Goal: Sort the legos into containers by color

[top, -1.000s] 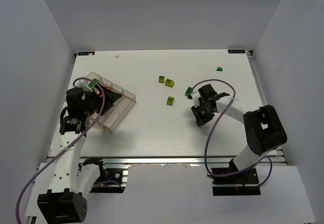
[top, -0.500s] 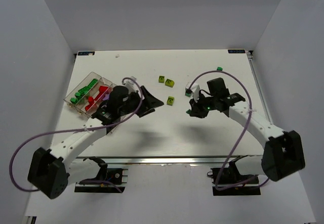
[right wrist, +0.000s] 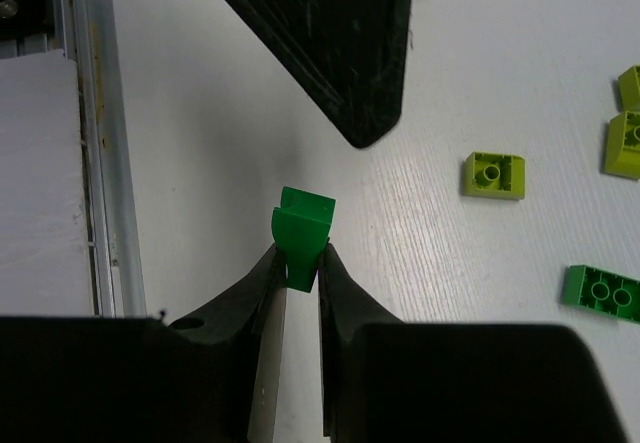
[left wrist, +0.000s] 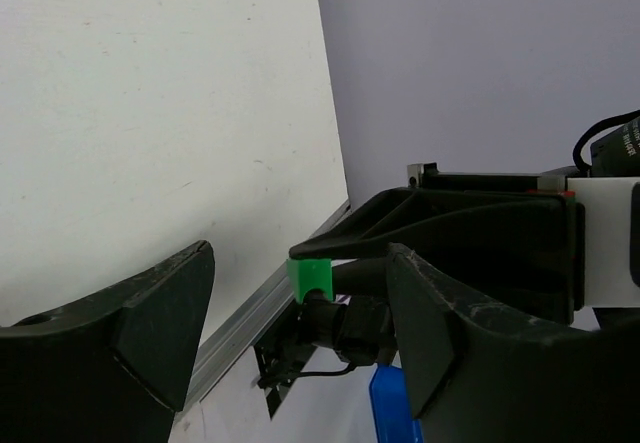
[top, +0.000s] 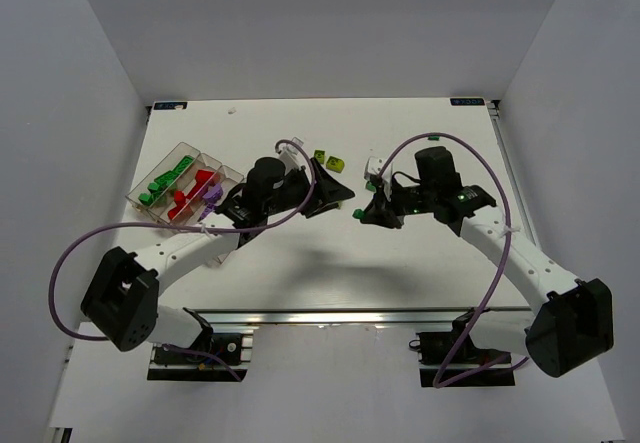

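My right gripper (right wrist: pixel 300 258) is shut on a small green lego (right wrist: pixel 303 225), which sticks out past its fingertips above the table. From above, that gripper (top: pixel 362 213) sits mid-table, tip to tip with my left gripper (top: pixel 340 189). The left gripper (left wrist: pixel 300 333) is open and holds nothing; the held green lego (left wrist: pixel 310 277) shows in the gap between its fingers, apart from both. The clear divided container (top: pixel 150 177) lies at the left with green, red and purple legos in separate compartments. Loose yellow-green legos (top: pixel 328 160) lie behind the grippers.
In the right wrist view, a yellow-green brick (right wrist: pixel 494 175) and a green brick (right wrist: pixel 603 293) lie on the table to the right, with more yellow-green ones at the right edge (right wrist: pixel 626 145). A small green brick (top: pixel 433 135) sits far right. The table's metal front rail (right wrist: pixel 95 133) runs close by.
My left arm swung from over the container to the table's middle. The right gripper closed further and moved left with the green lego, meeting the left gripper.
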Action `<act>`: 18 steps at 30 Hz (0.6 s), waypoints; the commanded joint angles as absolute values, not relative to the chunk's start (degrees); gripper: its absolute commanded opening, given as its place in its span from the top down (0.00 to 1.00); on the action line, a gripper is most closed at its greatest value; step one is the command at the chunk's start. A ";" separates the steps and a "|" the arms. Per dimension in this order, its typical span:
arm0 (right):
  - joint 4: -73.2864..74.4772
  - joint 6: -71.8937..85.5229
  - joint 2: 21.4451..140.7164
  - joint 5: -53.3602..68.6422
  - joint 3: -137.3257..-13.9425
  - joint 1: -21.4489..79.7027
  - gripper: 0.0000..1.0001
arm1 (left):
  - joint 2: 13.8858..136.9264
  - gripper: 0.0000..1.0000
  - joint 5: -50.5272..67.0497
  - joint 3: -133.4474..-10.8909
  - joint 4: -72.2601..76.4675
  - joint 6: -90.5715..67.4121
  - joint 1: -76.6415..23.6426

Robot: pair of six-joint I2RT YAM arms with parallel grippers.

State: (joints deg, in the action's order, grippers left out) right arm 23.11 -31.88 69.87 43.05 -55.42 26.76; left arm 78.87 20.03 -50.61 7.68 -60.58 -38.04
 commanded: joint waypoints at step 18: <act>19.51 -29.53 72.60 46.67 -61.44 28.39 1.00 | 82.09 0.34 26.37 -53.61 10.64 -58.80 -40.08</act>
